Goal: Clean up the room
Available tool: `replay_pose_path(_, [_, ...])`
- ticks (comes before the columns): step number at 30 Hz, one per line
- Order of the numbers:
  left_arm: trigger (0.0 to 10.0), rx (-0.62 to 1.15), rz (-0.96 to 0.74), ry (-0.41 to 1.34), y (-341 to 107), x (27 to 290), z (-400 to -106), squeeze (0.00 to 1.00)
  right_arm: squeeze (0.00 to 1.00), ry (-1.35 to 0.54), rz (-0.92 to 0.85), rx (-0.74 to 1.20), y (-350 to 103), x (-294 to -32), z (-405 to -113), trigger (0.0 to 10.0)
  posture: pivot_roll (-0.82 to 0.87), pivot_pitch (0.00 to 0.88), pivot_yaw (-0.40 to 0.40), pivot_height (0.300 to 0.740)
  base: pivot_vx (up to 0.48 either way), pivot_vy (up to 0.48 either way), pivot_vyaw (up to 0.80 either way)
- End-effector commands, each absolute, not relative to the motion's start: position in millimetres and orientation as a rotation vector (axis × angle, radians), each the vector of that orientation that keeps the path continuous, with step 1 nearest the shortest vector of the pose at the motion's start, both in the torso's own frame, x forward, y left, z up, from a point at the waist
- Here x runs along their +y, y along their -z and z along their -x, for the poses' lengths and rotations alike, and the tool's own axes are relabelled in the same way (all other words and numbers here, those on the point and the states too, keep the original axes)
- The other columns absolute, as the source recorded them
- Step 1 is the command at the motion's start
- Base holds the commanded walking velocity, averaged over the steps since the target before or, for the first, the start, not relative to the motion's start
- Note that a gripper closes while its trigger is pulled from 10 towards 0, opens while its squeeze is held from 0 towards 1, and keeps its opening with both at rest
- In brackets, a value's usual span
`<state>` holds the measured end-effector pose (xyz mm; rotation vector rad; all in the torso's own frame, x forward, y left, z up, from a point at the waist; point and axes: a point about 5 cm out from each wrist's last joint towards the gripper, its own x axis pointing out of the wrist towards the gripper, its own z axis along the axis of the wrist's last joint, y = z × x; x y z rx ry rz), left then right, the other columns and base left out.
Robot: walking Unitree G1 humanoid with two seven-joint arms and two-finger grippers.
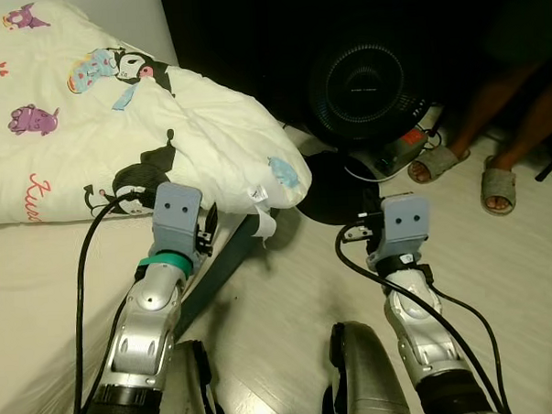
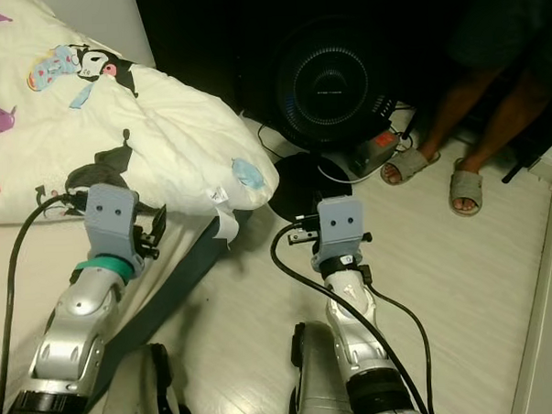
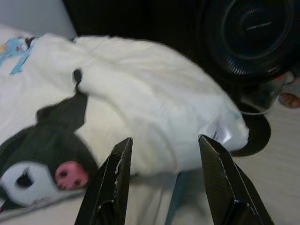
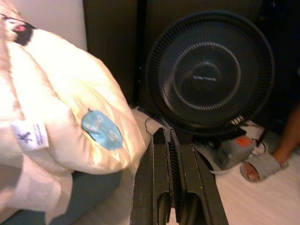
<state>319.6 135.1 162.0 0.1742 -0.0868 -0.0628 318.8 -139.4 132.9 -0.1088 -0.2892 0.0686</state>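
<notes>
Right now I stand at the corner of the bed (image 1: 42, 300), looking down along both my arms. My left gripper (image 3: 161, 180) is raised over the bed's edge with its fingers spread wide, aimed at the bunched duvet (image 1: 190, 128), the white one printed with cartoon figures. It has not touched the cloth; the nearest fold lies just beyond the fingertips. The duvet is heaped at the bed's corner, and its end sags over the edge toward the floor (image 1: 290, 307), a care label (image 4: 30, 135) hanging from the seam.

My right gripper (image 4: 174, 187) hangs out over the floor beside the bed, its two fingers pressed together and holding nothing. It points at the black fan (image 2: 330, 85) standing against the dark wall. A small orange and grey box (image 2: 376, 149) with a white cord lies by the fan's base, and a person's feet in grey slippers (image 2: 467, 185) stand nearby on the floor.

I judge the step in hand to be reaching for the duvet so that the bed can be straightened; little of the tidying looks done. The next move calls for easing my left gripper forward onto a thick fold near the overhanging corner, closing firmly, then drawing the cloth back up onto the mattress. Soft bedding slips and bunches, so a deep bite matters.
</notes>
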Motion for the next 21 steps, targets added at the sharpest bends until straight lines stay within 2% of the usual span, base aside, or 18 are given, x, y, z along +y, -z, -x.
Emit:
replay_pose_path(1, [10.0,-0.046,-0.178,0.053,-152.4,135.0,-319.3,0.0,0.0,-0.085,0.114,-0.255,-125.2,-136.6,-317.2,10.0,-0.02,0.136,0.013,0.566,0.0,0.0,0.0])
replay_pose_path(12, [10.0,-0.037,-0.179,0.033,-150.4,138.3,-318.6,0.0,0.0,-0.1,0.116,-0.254,-125.6,-134.3,-316.6,10.0,-0.02,0.15,0.005,0.541,0.0,0.0,0.0])
replay_pose_path(21, [10.0,0.003,-0.171,-0.056,-146.9,144.6,-322.6,0.0,0.0,-0.113,0.112,-0.245,-124.0,-131.2,-316.5,10.0,-0.02,0.177,-0.002,0.527,0.0,0.0,0.0])
